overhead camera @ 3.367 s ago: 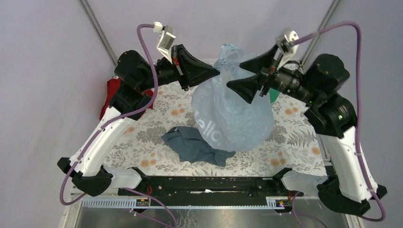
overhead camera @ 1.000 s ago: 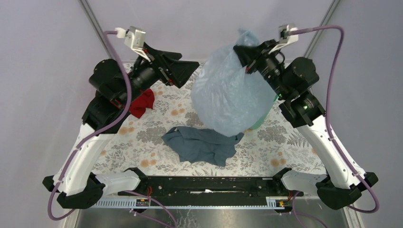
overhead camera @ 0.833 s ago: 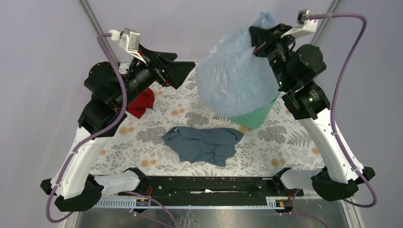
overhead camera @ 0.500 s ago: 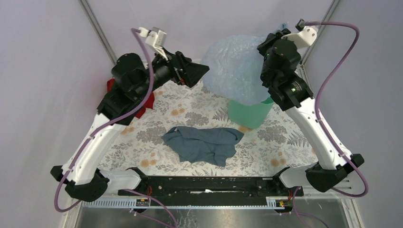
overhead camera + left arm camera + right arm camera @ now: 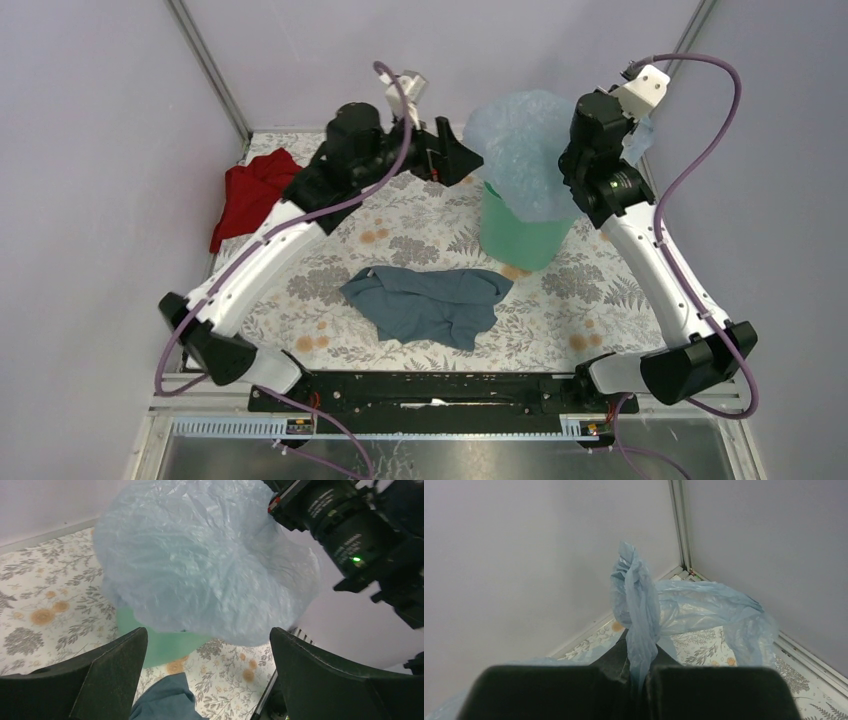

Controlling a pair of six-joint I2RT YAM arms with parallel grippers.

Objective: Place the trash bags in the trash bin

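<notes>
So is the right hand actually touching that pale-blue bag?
Touching. The right wrist view shows a twisted strip of the bag pinched between the shut fingers of the right hand.

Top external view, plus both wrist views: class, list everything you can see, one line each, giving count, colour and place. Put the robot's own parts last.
trash bag: one, translucent pale blue, billowing over the top of the bin, far right
trash bin: one, mint green, upright on the table's far right part
grey-blue cloth: one, crumpled, near the table's centre
red cloth: one, crumpled, at the far left edge
table: one, floral-patterned top, under everything
left gripper: one, black, open, beside the bag's left side
right gripper: one, black, shut on a twisted end of the bag
</notes>
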